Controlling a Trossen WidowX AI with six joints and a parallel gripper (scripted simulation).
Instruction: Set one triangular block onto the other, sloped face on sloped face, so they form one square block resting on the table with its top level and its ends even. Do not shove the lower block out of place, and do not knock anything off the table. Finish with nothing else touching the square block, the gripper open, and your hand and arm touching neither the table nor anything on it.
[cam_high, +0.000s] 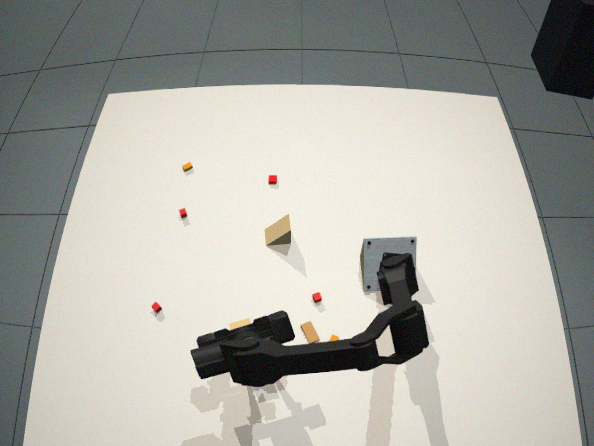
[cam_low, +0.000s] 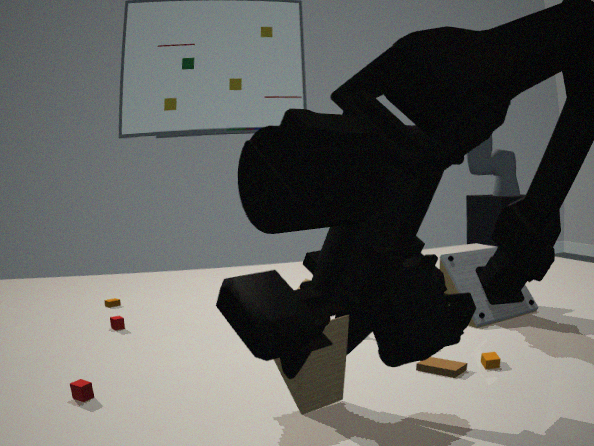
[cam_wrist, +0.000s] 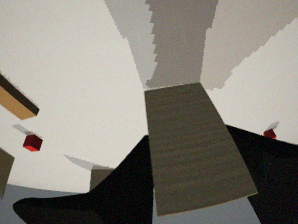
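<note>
My gripper (cam_low: 321, 364) (cam_wrist: 182, 134) is tilted over and shut on one triangular block. That block (cam_high: 240, 324) (cam_low: 320, 387) (cam_wrist: 200, 162) is plain wood and tilted with the hand, one broad face towards the wrist camera. Its lower edge still looks to rest on the table. In the top view the hand hides most of it. The other triangular block (cam_high: 278, 231) (cam_wrist: 101, 177) stands on the table beyond the hand, clear of it, its dark triangular end showing in the top view. In the exterior view the arm hides nearly all of it.
A flat wooden piece (cam_high: 310, 332) (cam_low: 442, 368) and an orange cube (cam_high: 334, 338) (cam_low: 490, 360) lie beside the hand. A red cube (cam_high: 317, 297) lies between the hand and the arm's metal-plated base (cam_high: 375, 265). More red cubes and an orange piece (cam_high: 187, 166) lie farther off.
</note>
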